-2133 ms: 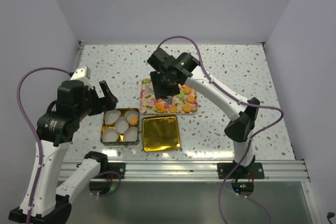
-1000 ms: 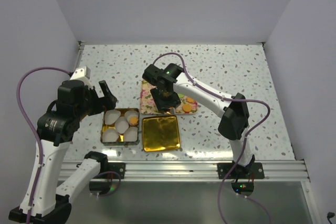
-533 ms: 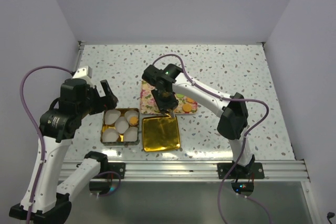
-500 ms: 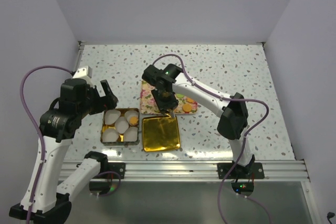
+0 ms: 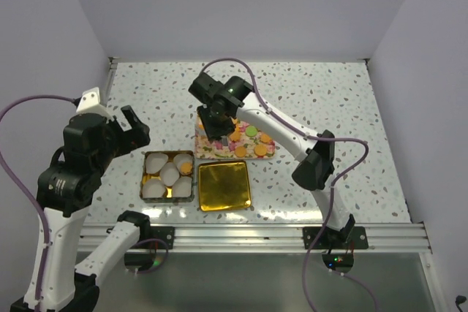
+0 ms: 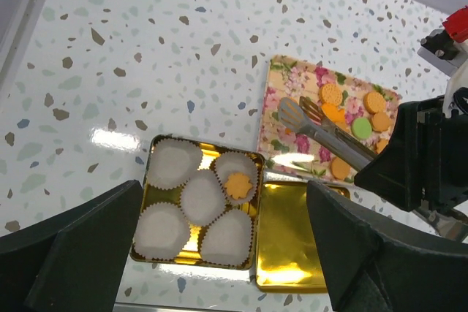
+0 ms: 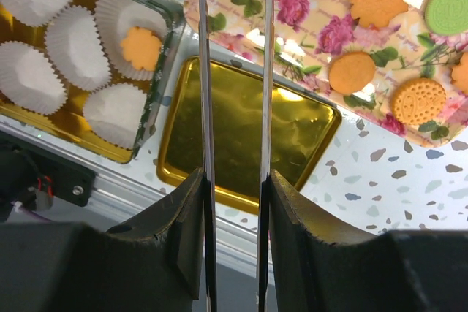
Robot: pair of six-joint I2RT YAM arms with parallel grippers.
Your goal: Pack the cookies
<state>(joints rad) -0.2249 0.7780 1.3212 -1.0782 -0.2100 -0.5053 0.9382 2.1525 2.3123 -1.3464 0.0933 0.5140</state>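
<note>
We see the cookies [image 5: 248,140] lying flat, faces up, on the flowered tray [image 5: 207,150], and one orange cookie [image 6: 238,184] in a paper cup [image 6: 232,167] of the gold tin [image 5: 142,177]. The round ones show no long axis. Our right end effector [image 7: 232,180] clamps tongs [image 6: 322,133] whose tips reach over the tray's left end. The left end effector [image 6: 223,202] hangs spread wide above the tabletop [image 5: 329,100].

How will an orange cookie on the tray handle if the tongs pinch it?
The cookie looks thin and flat, so probably light, but likely to snap under a hard pinch. Lying flush on the tray, it may slide from the smooth metal tongs rather than lift.
</note>
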